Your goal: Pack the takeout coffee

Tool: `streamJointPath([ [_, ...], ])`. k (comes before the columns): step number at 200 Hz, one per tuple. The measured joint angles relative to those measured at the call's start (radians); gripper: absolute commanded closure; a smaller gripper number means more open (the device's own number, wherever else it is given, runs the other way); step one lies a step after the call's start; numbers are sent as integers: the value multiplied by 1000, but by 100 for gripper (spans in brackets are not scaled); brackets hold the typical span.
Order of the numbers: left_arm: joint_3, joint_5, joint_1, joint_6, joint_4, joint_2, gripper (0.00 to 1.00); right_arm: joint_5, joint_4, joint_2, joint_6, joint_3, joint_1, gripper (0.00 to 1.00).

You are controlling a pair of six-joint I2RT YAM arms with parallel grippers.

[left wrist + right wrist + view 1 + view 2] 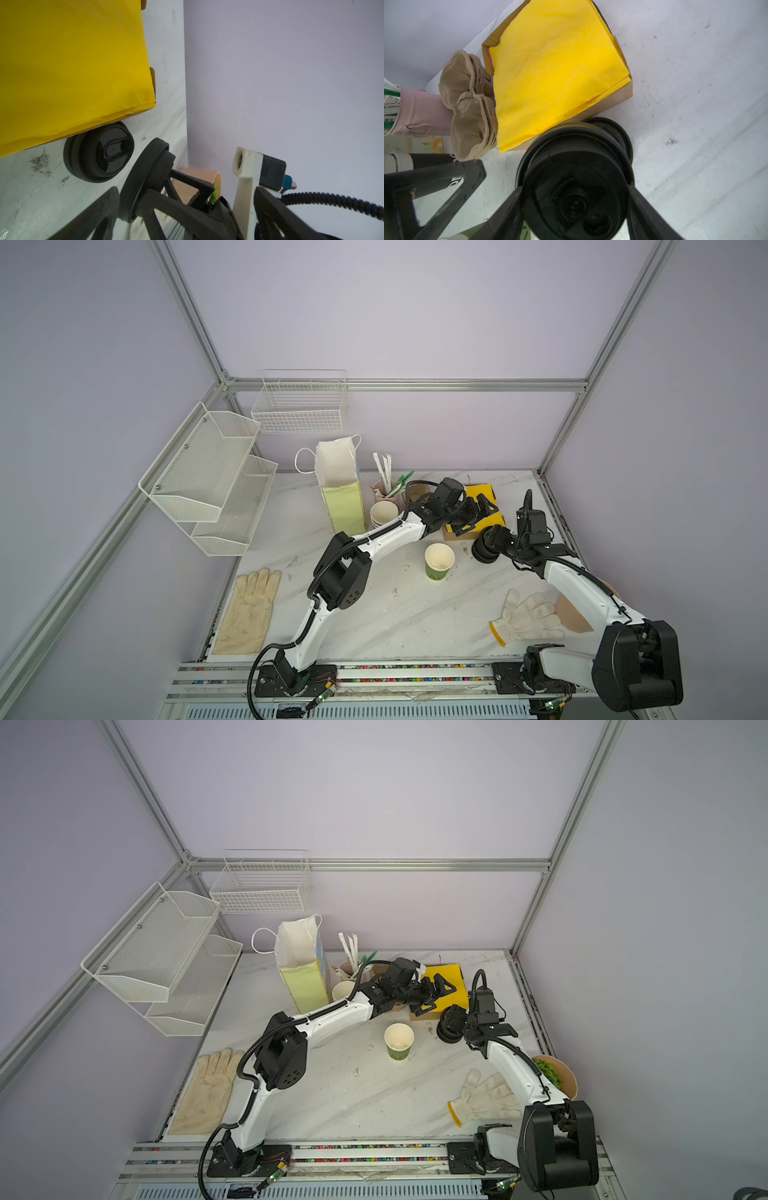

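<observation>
Meanwhile, the right gripper (575, 187) had its jaws closed partway around a black lid (145, 172). It gripped the lid by the rim and held it tilted just off the near corner of the yellow-lined box (554, 72), close to a second black lid (99, 151) that lay on the table at that corner. The left gripper (478, 516) hovered over the box with its jaws spread wide and nothing between them, while the takeout coffee (439, 562) stood upright and uncovered on the marble table (374, 614), a little way from the box on the side toward the arms' bases and clear of both grippers.
</observation>
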Motion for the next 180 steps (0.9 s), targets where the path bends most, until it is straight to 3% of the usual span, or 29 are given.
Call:
streamJointPath([
  [180,0,32,-19,-83,97,29,0,-14,20,-31,0,-17,-3,36],
])
